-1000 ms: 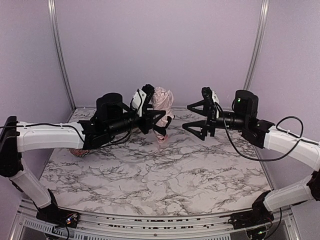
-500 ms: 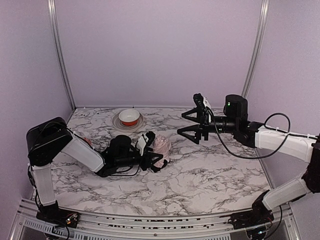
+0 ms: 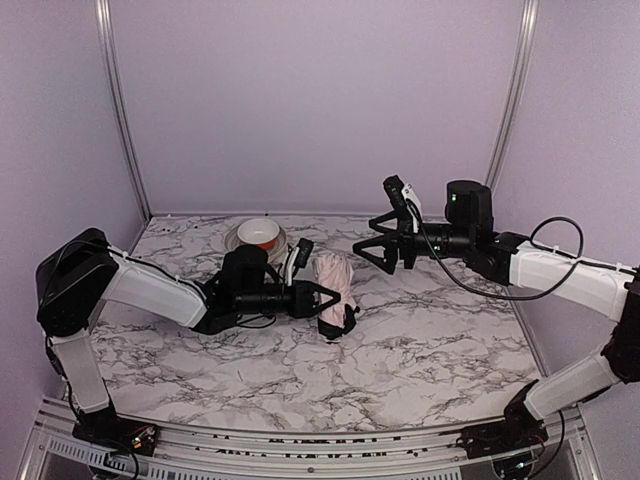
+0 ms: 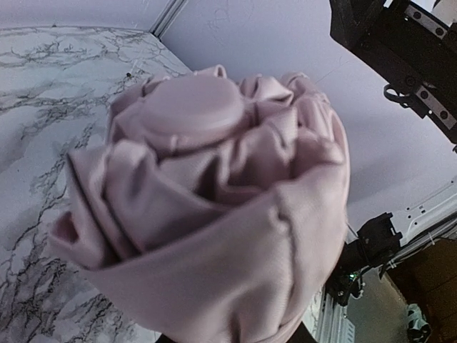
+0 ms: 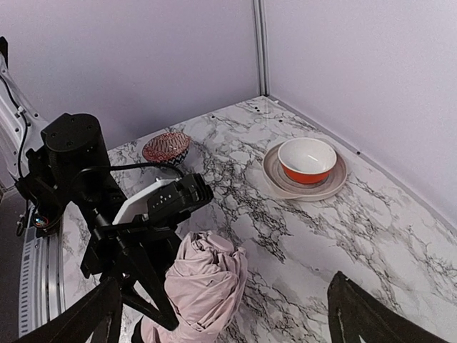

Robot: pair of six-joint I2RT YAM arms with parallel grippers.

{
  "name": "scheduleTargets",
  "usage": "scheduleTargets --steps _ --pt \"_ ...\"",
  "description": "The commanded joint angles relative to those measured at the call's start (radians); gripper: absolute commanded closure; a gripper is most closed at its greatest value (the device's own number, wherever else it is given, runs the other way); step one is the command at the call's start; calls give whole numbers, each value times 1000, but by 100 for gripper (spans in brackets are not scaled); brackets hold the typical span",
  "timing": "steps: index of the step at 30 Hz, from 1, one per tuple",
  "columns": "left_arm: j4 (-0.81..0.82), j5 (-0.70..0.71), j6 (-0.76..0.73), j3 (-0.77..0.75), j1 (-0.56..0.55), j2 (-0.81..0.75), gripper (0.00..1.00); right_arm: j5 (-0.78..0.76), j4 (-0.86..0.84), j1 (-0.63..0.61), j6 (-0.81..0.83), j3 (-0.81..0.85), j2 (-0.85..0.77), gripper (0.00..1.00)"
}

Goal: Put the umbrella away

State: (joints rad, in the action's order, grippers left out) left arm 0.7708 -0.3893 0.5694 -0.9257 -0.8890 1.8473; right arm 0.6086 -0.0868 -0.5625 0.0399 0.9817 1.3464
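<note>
The left gripper [image 3: 322,298] lies low over the marble table [image 3: 420,350], its 2 fingers drawn together against the lower half of the umbrella [image 3: 334,275]. It looks pinched on the folds, though the left wrist view shows only pink fabric and no contact point. The umbrella is held collapsed and tilted near the middle of the table, with its black end down and a little above the surface and its bunched pink top up.

Just beyond and above it, the right gripper [image 3: 364,237] hangs with its jaws spread wide, holding nothing and aimed nearly level over the bundle.

The step in hand, as I judge it, is steadying the bundle so that the second arm can take it. To do that well, the left grip should hold firm on the core rather than on loose cloth — fabric alone would slip and let the folds bloom open. The right jaws would best come down over the bunched top squarely, 1 finger on each side, and close only once they are past the outer pleats.

Farther back, a bowl [image 3: 259,233] sits on a plate [image 3: 236,246] — well apart, but within reach of a careless swing.
</note>
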Motion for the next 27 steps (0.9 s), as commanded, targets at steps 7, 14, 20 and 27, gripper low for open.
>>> scheduleTargets --steps 7,14,20,27 --pt "-60 -129 297 -50 9 75 72 -85 60 3 -77 45 12 3" --pt "-61 -188 358 -76 39 181 56 -83 60 3 -80 42 20 4" --pt "-60 -134 347 -48 44 201 49 -75 61 3 -80 44 19 4" --pt "-61 -108 353 -24 61 229 35 -68 67 2 -74 46 18 4"
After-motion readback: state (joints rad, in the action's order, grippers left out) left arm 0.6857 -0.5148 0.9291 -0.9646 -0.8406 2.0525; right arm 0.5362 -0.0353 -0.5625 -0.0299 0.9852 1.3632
